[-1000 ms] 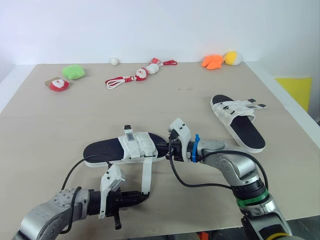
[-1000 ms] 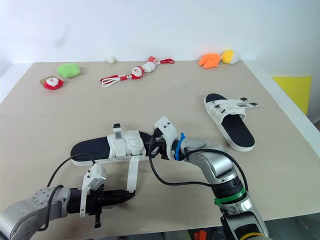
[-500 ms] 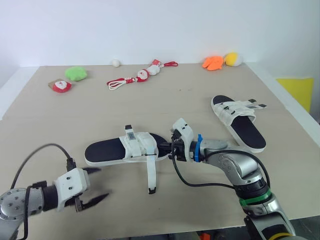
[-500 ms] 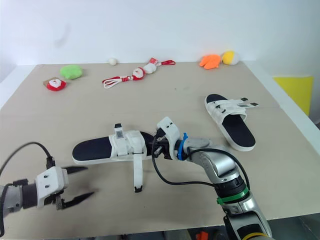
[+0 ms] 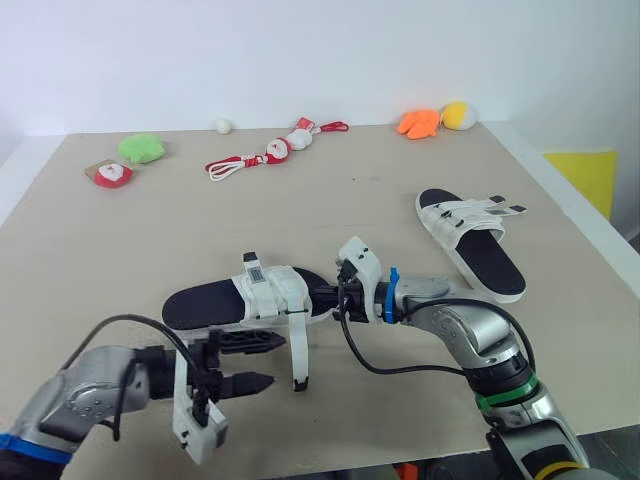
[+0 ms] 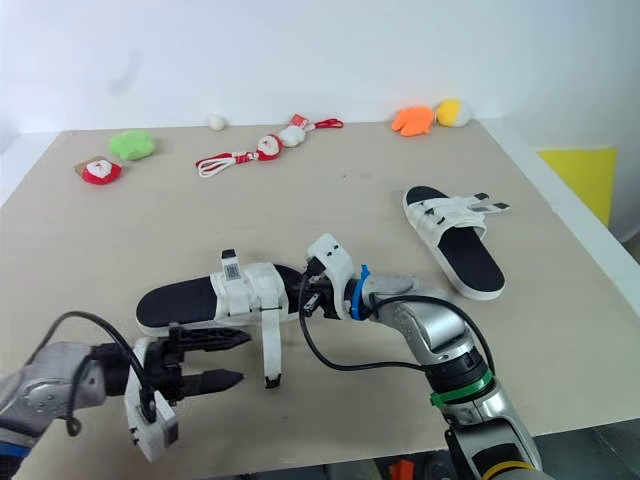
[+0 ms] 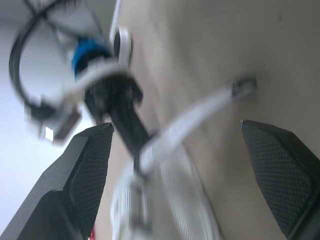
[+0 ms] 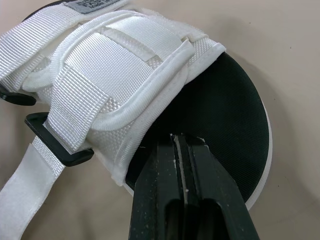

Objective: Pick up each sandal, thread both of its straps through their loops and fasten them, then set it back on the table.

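Right gripper (image 5: 326,297) presses its closed tips on the near sandal's black sole; left gripper (image 5: 276,361) gapes beside its dangling woven strap (image 5: 298,350).

One black sandal (image 5: 215,303) is near the table's (image 5: 120,240) front edge, with one white strap (image 5: 298,350) loose. The other sandal (image 5: 482,252) lies near its right edge.

sandal (image 5: 262,297) black sole, white straps | table (image 5: 350,200) beige | left claw (image 5: 279,361) black
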